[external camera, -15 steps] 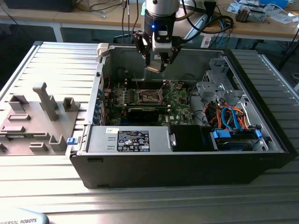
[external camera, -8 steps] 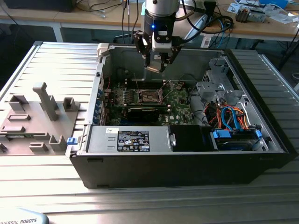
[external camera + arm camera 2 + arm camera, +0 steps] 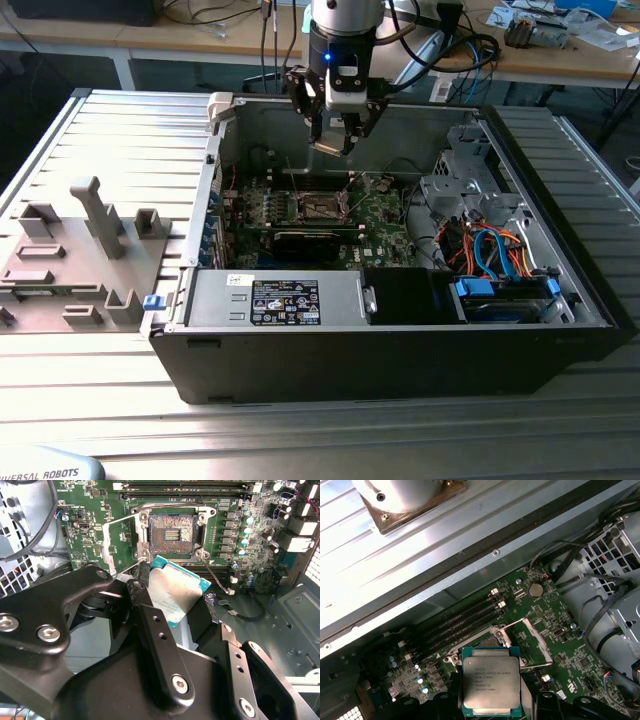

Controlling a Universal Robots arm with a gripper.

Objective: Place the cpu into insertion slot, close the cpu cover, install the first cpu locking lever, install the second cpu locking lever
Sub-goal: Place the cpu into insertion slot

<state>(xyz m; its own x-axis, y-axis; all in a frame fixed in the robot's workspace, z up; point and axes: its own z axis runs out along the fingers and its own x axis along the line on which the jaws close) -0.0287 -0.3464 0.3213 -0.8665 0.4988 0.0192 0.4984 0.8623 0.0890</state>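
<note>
My gripper (image 3: pixel 335 135) hangs above the open computer case, shut on the cpu (image 3: pixel 330 147), a flat square chip with a silver-grey top and green edge. In both wrist views the cpu (image 3: pixel 175 590) (image 3: pixel 491 680) sits between the black fingers (image 3: pixel 150 615), held above the motherboard. The insertion slot (image 3: pixel 171 532) (image 3: pixel 322 207) lies bare below it, its contact field showing; in the first wrist view the cpu covers part of the insertion slot (image 3: pixel 487 640). The cpu cover (image 3: pixel 111 542) (image 3: pixel 535 640) stands swung open beside the slot. A thin lever wire (image 3: pixel 290 185) sticks up next to the socket.
A long black card (image 3: pixel 315 240) lies just in front of the socket. The power supply (image 3: pixel 285 300) fills the case's front, with a drive cage and coloured cables (image 3: pixel 490 260) on the exterior view's right. A grey fixture tray (image 3: pixel 80 250) lies outside on the left. Memory slots (image 3: pixel 185 487) border the socket.
</note>
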